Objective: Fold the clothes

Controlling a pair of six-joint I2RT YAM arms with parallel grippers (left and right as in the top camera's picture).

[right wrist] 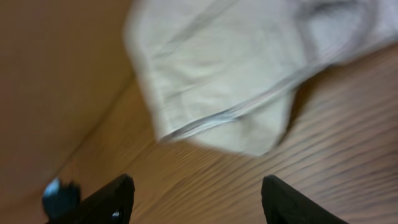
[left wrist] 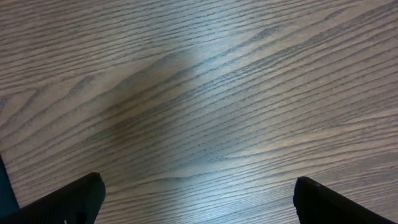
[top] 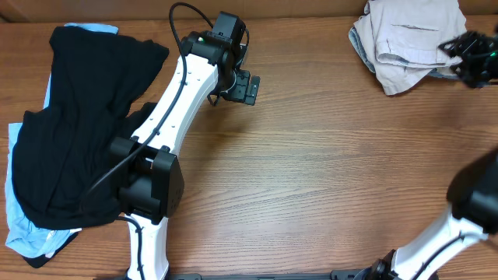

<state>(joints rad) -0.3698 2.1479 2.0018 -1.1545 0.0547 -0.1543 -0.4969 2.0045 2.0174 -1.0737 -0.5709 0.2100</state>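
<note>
Shorts [top: 408,39]: being borne, bunched, by the table [top: 327,171] at its far right corner.
Black garment [top: 78,124]: being borne at the left edge, over a pale-blue garment [top: 23,225].
Left gripper [left wrist: 199,199]: being held apart over bare wood.
Right gripper [right wrist: 196,199]: being held apart, empty — beside the shorts.

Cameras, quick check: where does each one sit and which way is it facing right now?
Overhead: fixed above the brown wooden table, looking straight down; both arms show, left fingers over bare wood, right fingers by the crumpled pale beige shorts.
Left wrist: on the left arm, facing down at bare wood; both fingertips show, spread apart.
Right wrist: on the right arm, facing the shorts, blurred; both fingertips show, spread.
Shared: overhead and right wrist both see the shorts.
</note>
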